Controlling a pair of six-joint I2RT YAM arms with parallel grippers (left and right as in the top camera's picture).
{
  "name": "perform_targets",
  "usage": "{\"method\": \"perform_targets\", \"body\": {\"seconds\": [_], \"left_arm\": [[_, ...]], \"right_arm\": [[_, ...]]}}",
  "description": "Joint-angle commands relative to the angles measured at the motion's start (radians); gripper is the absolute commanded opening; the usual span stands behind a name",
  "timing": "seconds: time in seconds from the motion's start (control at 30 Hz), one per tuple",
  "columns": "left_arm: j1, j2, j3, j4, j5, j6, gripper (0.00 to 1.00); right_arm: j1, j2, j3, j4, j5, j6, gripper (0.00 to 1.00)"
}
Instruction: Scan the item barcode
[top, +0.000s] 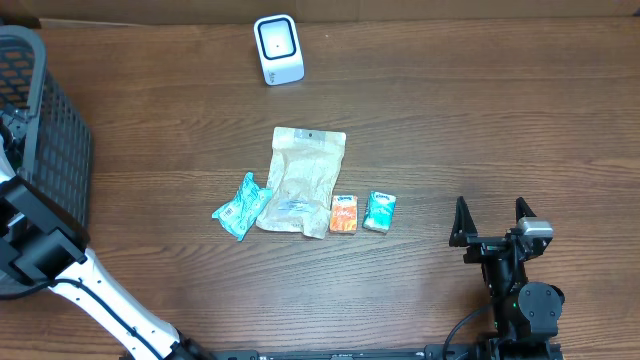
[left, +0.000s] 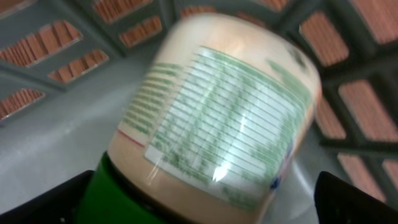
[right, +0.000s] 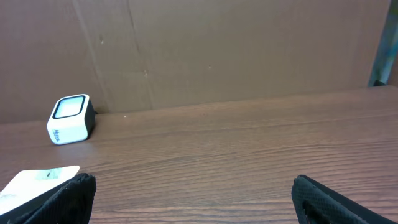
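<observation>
Deep in the left wrist view lies a jar (left: 217, 118) with creamy contents, a white label printed in green and a green lid (left: 112, 199), on its side on the grey basket floor (left: 56, 137). My left gripper (left: 205, 199) stands open astride it, one dark finger near the lid and the other clear of the jar's far side. From overhead that gripper is hidden inside the basket (top: 50, 150). The white barcode scanner (top: 278, 48) stands at the table's back. My right gripper (top: 490, 215) hangs open over bare wood at the front right, holding nothing.
At the table's middle lie a kraft pouch (top: 303, 180), a teal packet (top: 241, 206), a small orange pack (top: 344, 213) and a small teal pack (top: 380, 211). The right wrist view shows the scanner (right: 70, 118) at far left before a brown cardboard wall (right: 249, 50).
</observation>
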Motion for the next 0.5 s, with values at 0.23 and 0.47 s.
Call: {"method": "perform_targets", "body": {"seconds": [0.23,0.47], "left_arm": [[0.000,0.018,0.001,-0.072,0.002,0.076,0.85],[0.000,0.001,0.013,-0.073,0.002,0.076,0.80]], "right_arm": [[-0.002,-0.005,-0.010,0.006,0.005,-0.005,0.99],[-0.002,-0.005,-0.010,0.006,0.005,-0.005,1.00]]}}
